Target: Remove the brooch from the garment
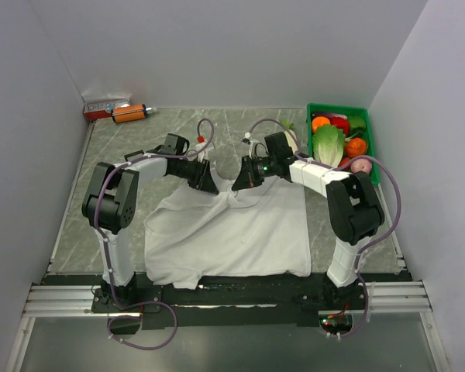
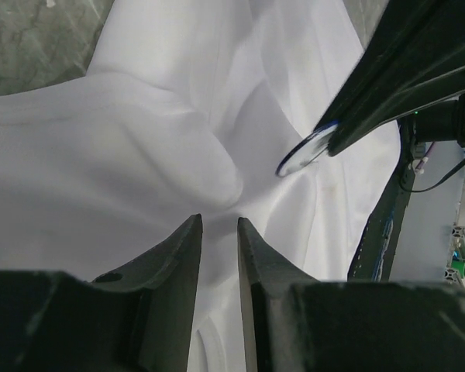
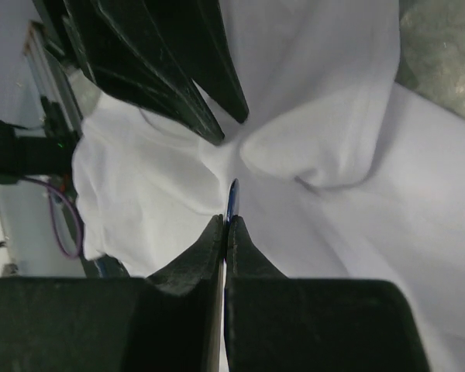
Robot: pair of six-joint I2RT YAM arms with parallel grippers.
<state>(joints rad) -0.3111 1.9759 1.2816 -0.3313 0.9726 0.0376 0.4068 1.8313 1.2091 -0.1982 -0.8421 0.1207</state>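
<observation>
Dark-blue brooch (image 3: 232, 200) is edge-on, clamped in the tips of the right pincer (image 3: 226, 223), right against the gathered neck end of the white garment (image 1: 232, 232). Left pincer (image 2: 219, 226) is nearly closed, still empty, short of that cloth just beside it. The rest of the shirt lies on the grey tabletop (image 1: 139, 143). The green bin (image 1: 338, 108) at the far right holds a lettuce (image 1: 328, 145) plus orange, red and pinkish produce.
</observation>
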